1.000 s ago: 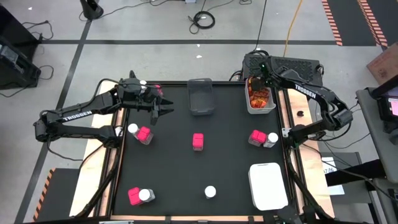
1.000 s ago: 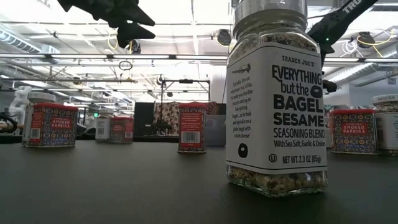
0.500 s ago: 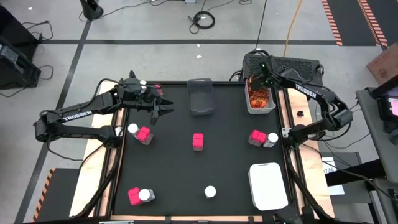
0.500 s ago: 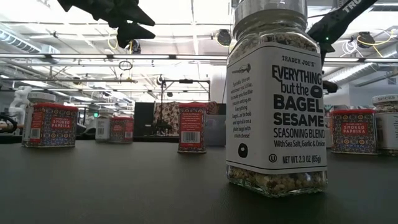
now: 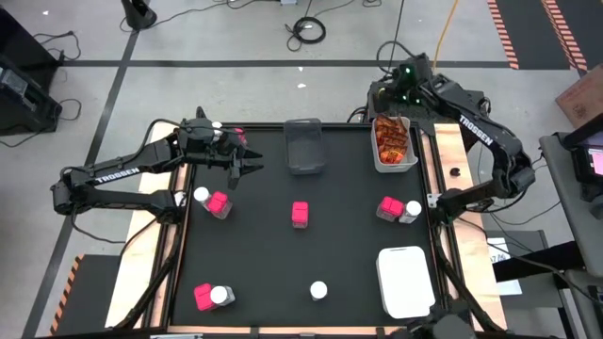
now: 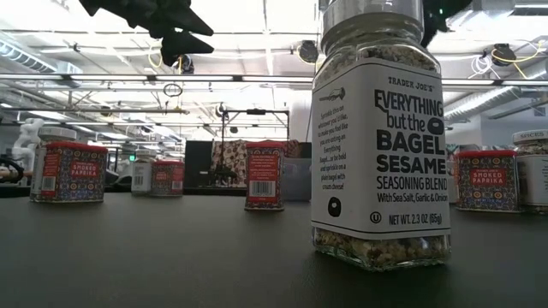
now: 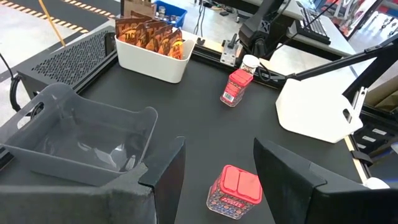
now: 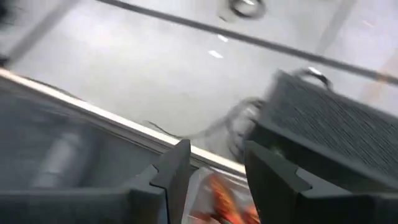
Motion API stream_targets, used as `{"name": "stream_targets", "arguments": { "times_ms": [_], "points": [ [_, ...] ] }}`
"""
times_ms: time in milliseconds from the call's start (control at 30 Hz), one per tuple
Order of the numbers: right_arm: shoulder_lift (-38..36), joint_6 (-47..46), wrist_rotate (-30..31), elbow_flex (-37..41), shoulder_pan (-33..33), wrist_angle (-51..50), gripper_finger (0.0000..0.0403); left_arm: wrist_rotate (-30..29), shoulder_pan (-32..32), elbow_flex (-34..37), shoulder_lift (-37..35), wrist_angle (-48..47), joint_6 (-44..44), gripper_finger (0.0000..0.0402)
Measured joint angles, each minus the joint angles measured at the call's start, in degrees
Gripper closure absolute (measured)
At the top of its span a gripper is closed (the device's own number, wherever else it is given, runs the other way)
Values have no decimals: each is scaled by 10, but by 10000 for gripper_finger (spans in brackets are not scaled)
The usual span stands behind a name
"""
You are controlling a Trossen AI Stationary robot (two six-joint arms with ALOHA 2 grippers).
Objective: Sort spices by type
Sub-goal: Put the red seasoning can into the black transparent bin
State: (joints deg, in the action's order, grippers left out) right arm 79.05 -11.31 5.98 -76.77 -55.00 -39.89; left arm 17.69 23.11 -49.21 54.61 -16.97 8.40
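Sachets (image 8: 224, 199) blurred, cut off.

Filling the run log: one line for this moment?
right gripper: open, empty, above sachet bin | left gripper: open, hovering near grey tray | pink packs, jars unsorted

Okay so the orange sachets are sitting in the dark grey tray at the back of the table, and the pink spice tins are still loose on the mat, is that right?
Not quite. The orange sachets sit in the white bin at the back right, not in the dark grey tray, which looks empty. The high view shows this. The pink spice tins are indeed still loose on the mat.
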Motion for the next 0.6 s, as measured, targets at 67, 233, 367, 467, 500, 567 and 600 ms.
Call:
{"name": "stream_targets", "arguments": {
  "times_ms": [67,233,367,467,500,567,600],
  "points": [
    [0,2,-28,-23,18,1,258,0,0,0,0,0,-2,207],
    [0,2,-93,-42,83,14,259,0,0,0,0,0,-13,207],
    [0,2,-123,-42,154,7,259,0,0,0,0,0,-18,207],
    [0,2,-123,-42,217,0,259,10,0,0,0,0,-18,207],
    [0,2,-124,-42,239,-1,259,14,0,0,0,0,-18,207],
    [0,2,-124,-42,279,0,259,21,0,0,0,0,-18,207],
    [1,2,-123,-42,299,1,259,24,0,0,0,0,-18,207]
  ]
}}
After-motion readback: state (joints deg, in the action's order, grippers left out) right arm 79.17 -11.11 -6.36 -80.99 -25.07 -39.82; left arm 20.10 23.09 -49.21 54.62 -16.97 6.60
